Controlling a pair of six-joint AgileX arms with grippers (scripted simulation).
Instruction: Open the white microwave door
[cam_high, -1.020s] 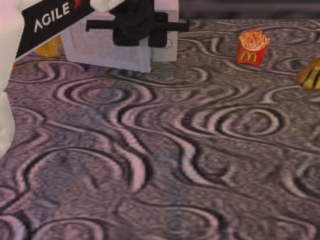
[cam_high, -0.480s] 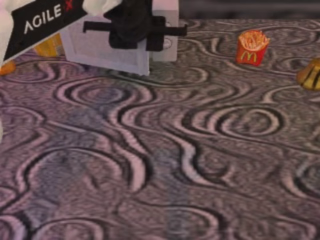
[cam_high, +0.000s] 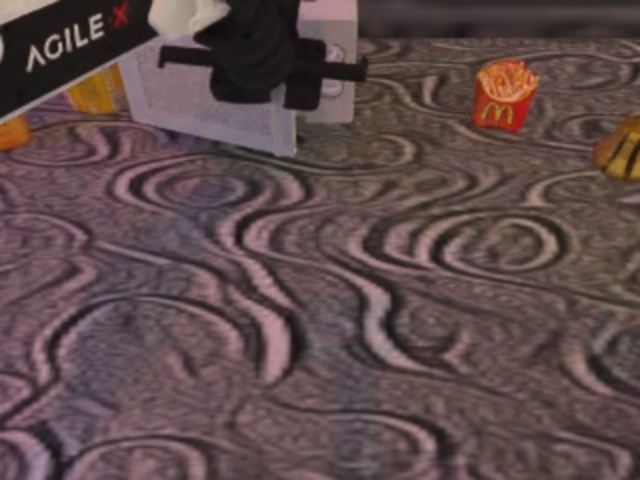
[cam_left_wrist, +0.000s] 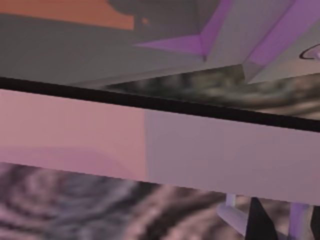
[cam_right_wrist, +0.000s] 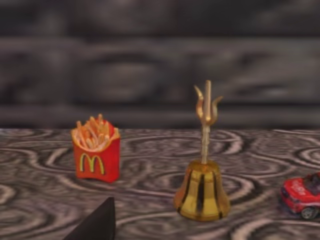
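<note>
**Q:** so where's everything sitting right now?

**A:** You're looking at the white microwave (cam_high: 330, 60) at the far left of the table (cam_high: 400, 330), up against the top edge of the top view. The door (cam_high: 215, 105) is standing swung out from the body, its free edge angled toward the near side, with the knob panel showing just to its right. Your left gripper (cam_high: 262, 62) is hanging right over the door's top edge, black and bulky, covering a good part of it.

**Q:** is it clamped on the door or what?

**A:** Honestly can't tell. The left wrist view is just showing a pale slab with a dark edge up close, no clear look at the jaws.

**Q:** other stuff?

**A:** The fries carton (cam_high: 506, 94) is sitting well to the right of the microwave, a gold bell (cam_right_wrist: 202, 187) is standing near the right edge, and a red toy car (cam_right_wrist: 301, 194) is beside it. You're only seeing a dark sliver of your right gripper in its own wrist view, so no idea on its fingers either.
</note>
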